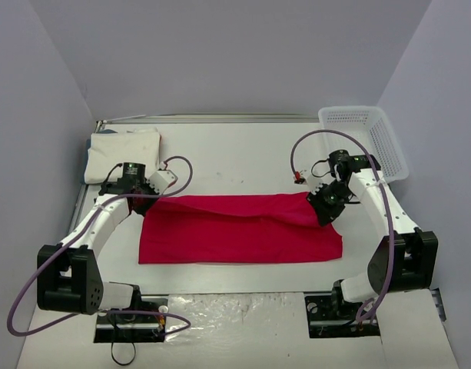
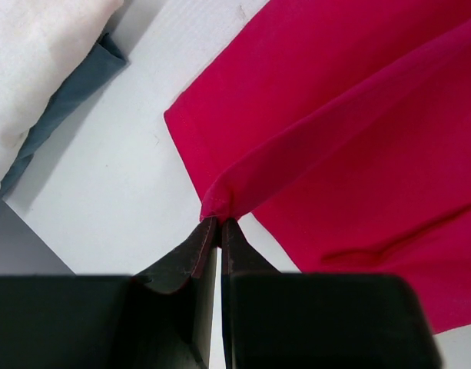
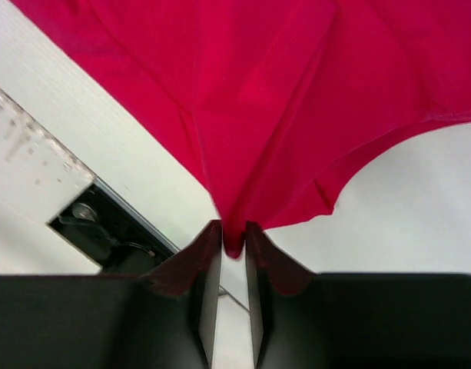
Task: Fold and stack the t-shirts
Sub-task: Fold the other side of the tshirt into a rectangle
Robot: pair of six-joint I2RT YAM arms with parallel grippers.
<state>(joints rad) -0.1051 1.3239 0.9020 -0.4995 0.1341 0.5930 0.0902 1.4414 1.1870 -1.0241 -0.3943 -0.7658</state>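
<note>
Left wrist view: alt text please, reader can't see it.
The left gripper is shut on a pinched fold of the red t-shirt, which spreads up and right over the white table. A white t-shirt lies top left, grey-blue cloth under it.

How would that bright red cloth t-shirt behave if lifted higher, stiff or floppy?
Probably floppy: the bright red cloth t-shirt bunches into folds where the left pincer and right pincer pinch its edge. Likely light for its size, since such small pinches hold that edge up.
</note>
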